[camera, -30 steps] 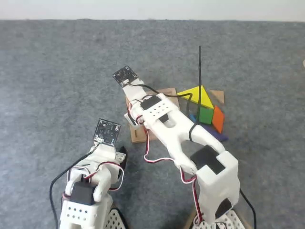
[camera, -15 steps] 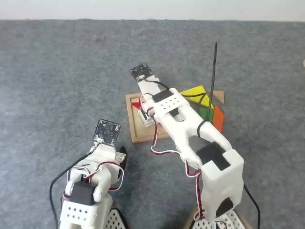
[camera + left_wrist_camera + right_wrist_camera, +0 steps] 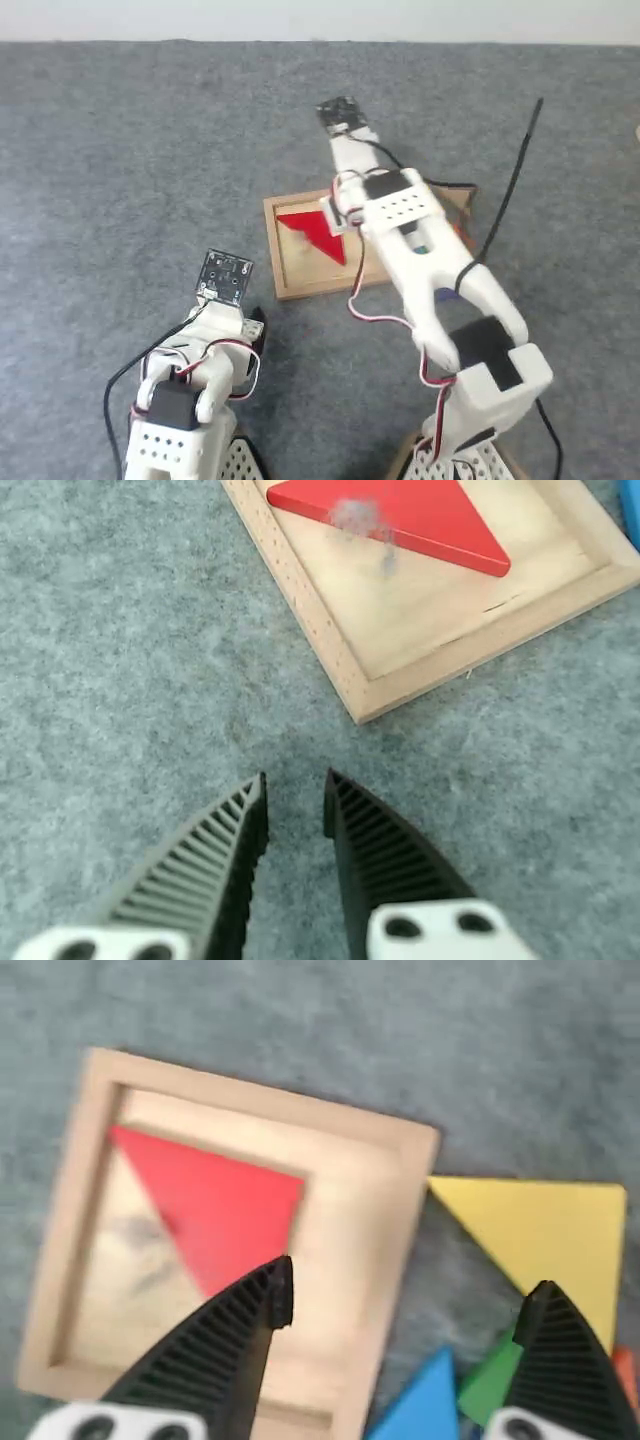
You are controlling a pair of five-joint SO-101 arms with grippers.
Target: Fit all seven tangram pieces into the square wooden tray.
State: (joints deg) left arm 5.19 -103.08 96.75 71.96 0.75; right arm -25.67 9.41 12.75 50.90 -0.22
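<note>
On the grey, nubbly carpet [image 3: 130,160] lies the square wooden tray [image 3: 285,270] of pale wood with a raised rim. One flat red triangle [image 3: 315,232] rests inside it against the far wall. Bare wood floor shows between the triangle and the near wall.

The right gripper [image 3: 410,1295] hangs above the tray's rim [image 3: 400,1220]. Its ribbed black fingers [image 3: 250,1330] are spread wide and hold nothing. Just outside that rim, on the carpet, sit a yellow triangle [image 3: 540,1235], a blue piece [image 3: 425,1400] and a green piece [image 3: 490,1380]. A sliver at the frame's edge is perhaps orange.

One second ago the right arm [image 3: 430,260] lay across the tray's left half and hid its floor. It has since swung toward the loose pieces, so the red triangle is uncovered, while the yellow and green pieces are now under the arm in the high view.

The left gripper [image 3: 296,780] has not shifted. It sits low over the carpet near the tray's corner [image 3: 365,710], its fingers a narrow slit apart and holding nothing. Grey carpet stretches wide to the tray's left and front.
</note>
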